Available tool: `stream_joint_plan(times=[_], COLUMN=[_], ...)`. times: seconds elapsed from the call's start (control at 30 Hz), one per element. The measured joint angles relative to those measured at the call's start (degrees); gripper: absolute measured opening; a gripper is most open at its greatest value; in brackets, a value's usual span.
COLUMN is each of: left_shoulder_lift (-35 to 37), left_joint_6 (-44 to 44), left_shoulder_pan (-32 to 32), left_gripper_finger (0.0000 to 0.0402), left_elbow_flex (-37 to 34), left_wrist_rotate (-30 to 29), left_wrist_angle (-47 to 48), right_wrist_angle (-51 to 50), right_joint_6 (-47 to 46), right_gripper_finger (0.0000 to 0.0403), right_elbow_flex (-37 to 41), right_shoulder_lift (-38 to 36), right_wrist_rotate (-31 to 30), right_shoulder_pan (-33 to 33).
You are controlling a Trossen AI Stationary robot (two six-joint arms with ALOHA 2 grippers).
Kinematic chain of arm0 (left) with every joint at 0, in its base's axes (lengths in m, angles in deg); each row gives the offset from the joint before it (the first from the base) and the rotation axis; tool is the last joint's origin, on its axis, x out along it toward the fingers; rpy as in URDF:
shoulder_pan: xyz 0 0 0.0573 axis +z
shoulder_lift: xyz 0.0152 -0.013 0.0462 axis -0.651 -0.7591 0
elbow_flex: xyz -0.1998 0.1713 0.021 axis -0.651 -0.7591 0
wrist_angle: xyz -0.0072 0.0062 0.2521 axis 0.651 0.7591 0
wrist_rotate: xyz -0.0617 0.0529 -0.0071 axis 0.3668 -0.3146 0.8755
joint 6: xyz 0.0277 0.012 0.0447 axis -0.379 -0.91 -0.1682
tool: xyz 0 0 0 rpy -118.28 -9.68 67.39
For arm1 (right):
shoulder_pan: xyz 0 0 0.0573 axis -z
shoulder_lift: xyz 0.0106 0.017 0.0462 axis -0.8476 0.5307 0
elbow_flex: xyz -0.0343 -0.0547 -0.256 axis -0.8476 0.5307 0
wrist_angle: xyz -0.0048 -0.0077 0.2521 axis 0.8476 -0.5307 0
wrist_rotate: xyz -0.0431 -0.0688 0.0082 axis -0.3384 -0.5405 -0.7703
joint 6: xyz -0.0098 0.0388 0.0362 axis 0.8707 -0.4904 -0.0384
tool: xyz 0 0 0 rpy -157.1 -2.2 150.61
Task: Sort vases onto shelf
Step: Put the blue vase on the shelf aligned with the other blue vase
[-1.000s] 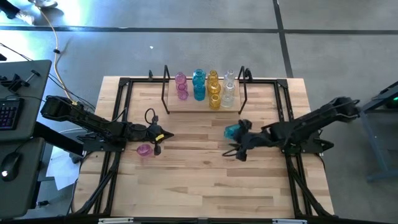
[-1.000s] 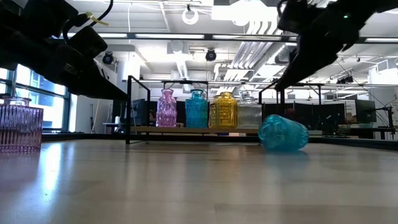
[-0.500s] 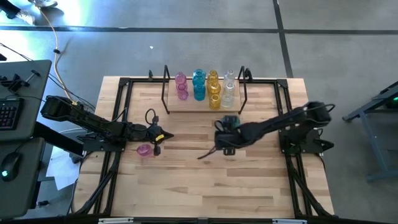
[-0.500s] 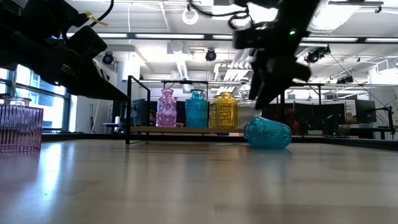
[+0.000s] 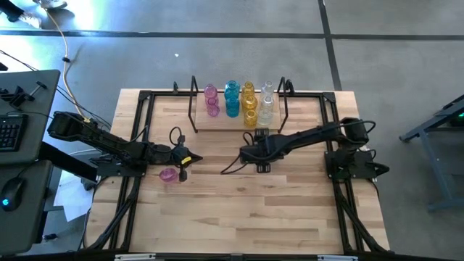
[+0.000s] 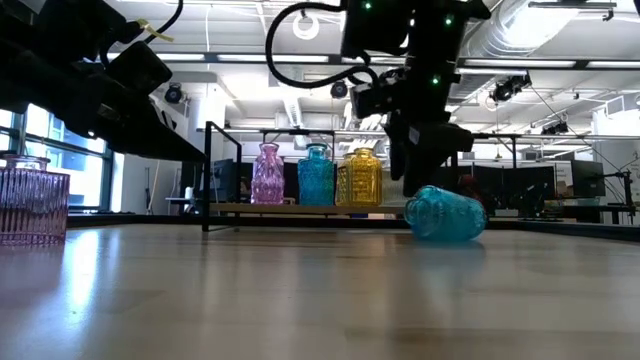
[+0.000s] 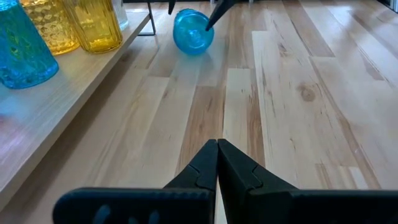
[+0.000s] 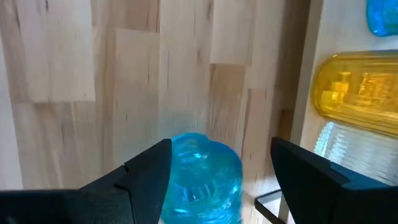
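one teal vase (image 6: 446,213) (toppled) - lying sideways

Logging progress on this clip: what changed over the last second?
The right tool swung left along the shelf front, open astride the toppled teal-blue glass vase, not yet gripping. The left tool, shut, the pink glass vase beside it, and the shelved vases stayed put.

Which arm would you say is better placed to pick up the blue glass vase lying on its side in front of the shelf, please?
The right. The right gripper is open directly over the toppled blue glass vase, a finger on each side. The left gripper is shut and well away across the wooden table.
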Motion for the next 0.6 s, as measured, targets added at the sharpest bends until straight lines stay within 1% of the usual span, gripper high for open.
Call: stream_joint_plan(times=[0.1, 0.23, 0.6], left_shoulder_lift=[-0.02, -0.01, -0.02], left_joint_6=[-0.07, -0.07, -0.37], left_shoulder_pan=[0.00, -0.02, 0.00], left_gripper_finger=[0.0000, 0.0000, 0.0000], left_elbow_flex=[0.00, 0.00, 0.00], left_wrist_rotate=[0.00, 0.06, 0.15], left_wrist_angle=[0.00, 0.00, 0.00], right_wrist_angle=[-0.51, -1.73, -3.91], right_joint_6=[1.22, 1.31, 2.66], right_gripper_finger=[0.0256, 0.0256, 0.0256], right_elbow_flex=[0.01, 0.01, 0.01], right_shoulder_lift=[0.01, 0.05, -0.01], right_wrist_rotate=[1.04, 5.16, 5.99], right_shoulder_pan=[0.78, 1.56, 0.05])
